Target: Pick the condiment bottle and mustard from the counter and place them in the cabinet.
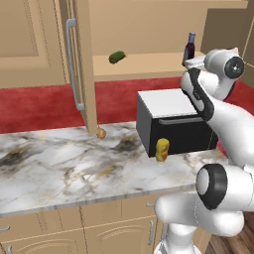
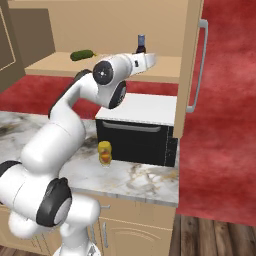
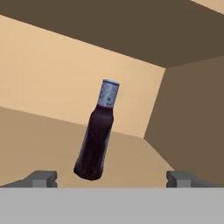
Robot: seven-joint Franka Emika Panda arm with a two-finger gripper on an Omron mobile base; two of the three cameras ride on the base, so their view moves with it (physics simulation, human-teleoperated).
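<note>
The condiment bottle (image 3: 97, 133) stands on the cabinet (image 1: 149, 62) shelf, my fingers (image 3: 41, 178) spread and clear of it. I judge I should back straight out without clipping it, then go for the mustard (image 1: 162, 149) on the bench (image 1: 64, 168).

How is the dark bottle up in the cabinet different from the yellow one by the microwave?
The condiment bottle is dark brown-purple with a narrow neck and blue-grey cap; the mustard is yellow, stubbier and orange-labelled. The condiment bottle stands on the cabinet shelf, while the mustard sits on the counter before the microwave. The open gripper faces the condiment bottle, not the mustard. Both are small bottles.
</note>
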